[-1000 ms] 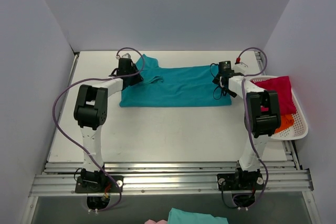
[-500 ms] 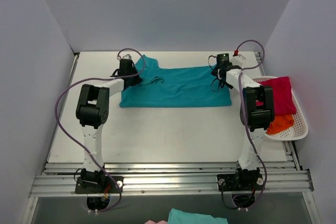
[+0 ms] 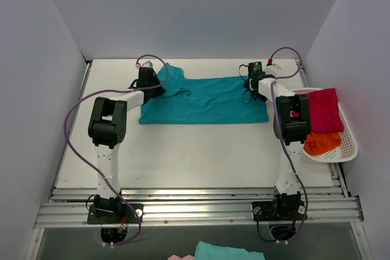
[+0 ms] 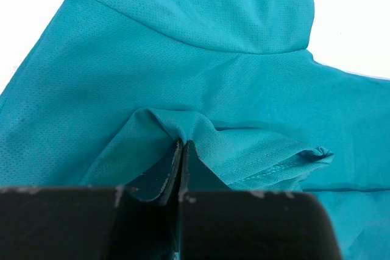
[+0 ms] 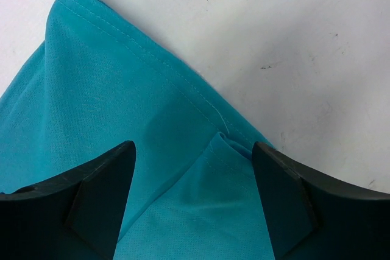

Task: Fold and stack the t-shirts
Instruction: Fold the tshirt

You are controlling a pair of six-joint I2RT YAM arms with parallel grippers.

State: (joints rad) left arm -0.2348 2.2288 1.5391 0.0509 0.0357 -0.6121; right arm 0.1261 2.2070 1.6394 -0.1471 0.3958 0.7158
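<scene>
Across the desk (image 3: 183, 150) our shirt (image 3: 207, 101) ran left-right. One end our left hand (image 4: 183, 145) pinched; the other our right hand (image 5: 194, 147) straddled, spread.

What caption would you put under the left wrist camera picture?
Left gripper shut, pinching a raised fold of the teal-blue t-shirt lying on the white table.

Flat on table (image 3: 195, 150): teal t-shirt (image 3: 210, 103) (basket (image 3: 348, 150) at R).
</scene>
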